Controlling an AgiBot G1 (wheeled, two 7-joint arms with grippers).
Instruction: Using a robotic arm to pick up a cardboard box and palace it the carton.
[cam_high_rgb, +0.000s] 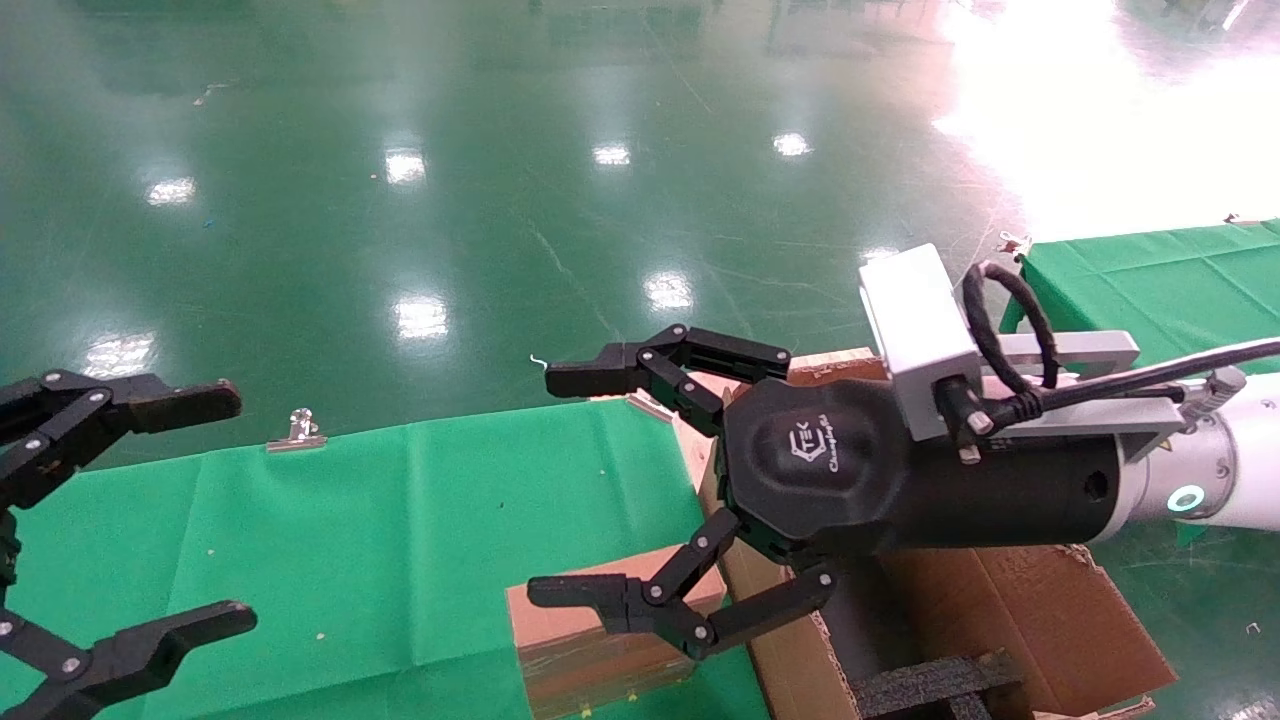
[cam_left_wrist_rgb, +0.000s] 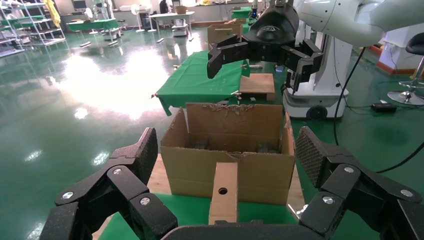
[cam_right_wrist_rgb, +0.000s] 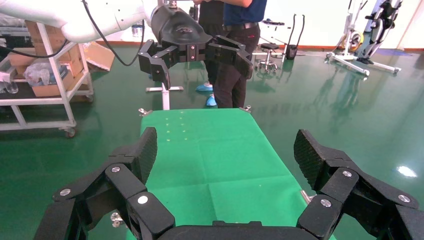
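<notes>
Hovering right gripper spread above cardboard box, carton beside

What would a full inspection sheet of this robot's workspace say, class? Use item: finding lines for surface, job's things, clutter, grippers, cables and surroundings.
Surface: green cloth over a table, held by a metal clip at its far edge.
Job's things: small cardboard box on the cloth beside the carton; carton flaps up, black foam inside.
Clutter: nothing seen beyond small specks on the cloth.
Grippers: right gripper open, raised above the box, holding nothing; left gripper open, empty, at the table's left.
Cables: black cable looped at the right wrist's silver camera block.
Surroundings: glossy green floor; second green-covered table; a person stands beyond the table.
</notes>
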